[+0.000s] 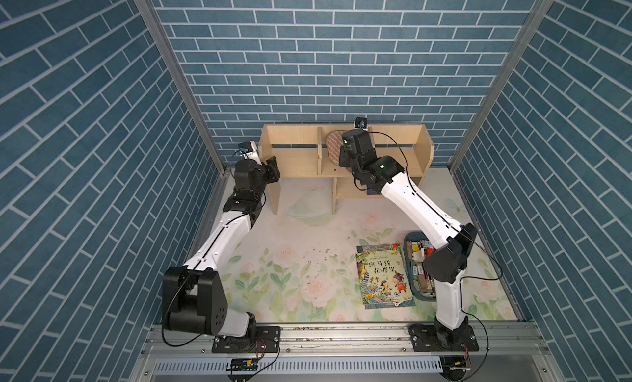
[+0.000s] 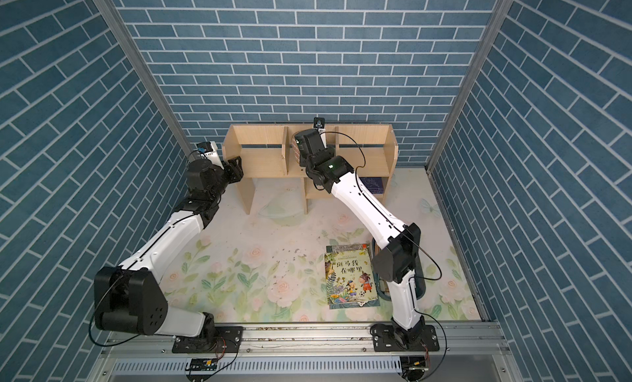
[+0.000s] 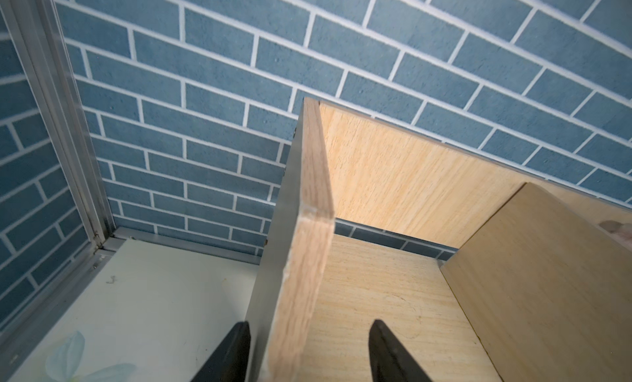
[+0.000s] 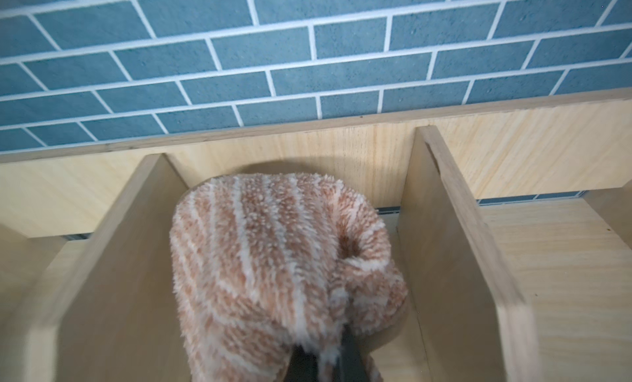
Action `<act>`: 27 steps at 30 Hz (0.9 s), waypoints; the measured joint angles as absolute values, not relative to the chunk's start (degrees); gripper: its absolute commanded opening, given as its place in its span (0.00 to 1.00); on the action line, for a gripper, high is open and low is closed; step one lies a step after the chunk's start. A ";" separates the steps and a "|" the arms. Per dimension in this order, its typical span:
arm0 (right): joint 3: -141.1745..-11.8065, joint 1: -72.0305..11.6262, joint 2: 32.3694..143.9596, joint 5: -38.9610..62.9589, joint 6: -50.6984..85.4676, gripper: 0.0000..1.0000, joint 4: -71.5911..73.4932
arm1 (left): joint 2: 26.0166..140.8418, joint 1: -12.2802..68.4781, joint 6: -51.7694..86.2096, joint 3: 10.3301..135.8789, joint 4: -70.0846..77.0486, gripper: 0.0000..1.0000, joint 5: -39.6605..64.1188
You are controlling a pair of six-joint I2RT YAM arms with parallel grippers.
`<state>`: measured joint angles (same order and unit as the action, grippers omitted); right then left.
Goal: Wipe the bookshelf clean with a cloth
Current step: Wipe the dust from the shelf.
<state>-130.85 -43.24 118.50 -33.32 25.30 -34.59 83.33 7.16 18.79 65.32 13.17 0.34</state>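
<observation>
Bookshelf (image 1: 294,163) stands upright at the far edge of the tabletop (image 1: 273,233), back against the blue brick wall (image 1: 307,55). Cloth (image 1: 333,146) is in the middle upper compartment, bunched up; in both top views it is mostly hidden behind the right wrist. Right wrist view: cloth (image 4: 266,260) is a fuzzy tan-pink wad with thin white stripes, sitting between the two dividers (image 4: 444,247) and close to the back panel; contact with the back panel or shelf floor cannot be told. Right end effector (image 4: 325,358) is clenched on the cloth, dark fingertips (image 4: 352,354) pinching the lower folds, fabric spilling round them. Left end effector (image 1: 273,168) is at the bookshelf's left front corner, released. Left wrist view shows the left end effector (image 3: 309,325) with jaws apart, straddling the front edge of the side panel (image 3: 301,260): one finger outside the panel, the other inside the left compartment with a clear gap to the wood, grasping nothing. Near side of tabletop: picture book (image 1: 384,277) lies flat, cover up, just beside a blue bin (image 1: 407,243) of small items that is partly under the right arm. Dark specks (image 1: 323,259) are scattered on the tabletop between bookshelf and picture book. Both arms reach in from the near rail.
</observation>
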 measured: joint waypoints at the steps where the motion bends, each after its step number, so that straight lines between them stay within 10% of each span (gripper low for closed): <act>1: -131.59 -42.81 119.74 -33.17 25.32 0.00 -34.96 | 83.61 7.14 18.63 65.32 13.23 0.52 0.43; 27: -123.98 -40.40 118.72 -24.93 28.64 0.00 -31.44 | 83.57 6.20 13.32 61.39 20.58 0.14 -0.14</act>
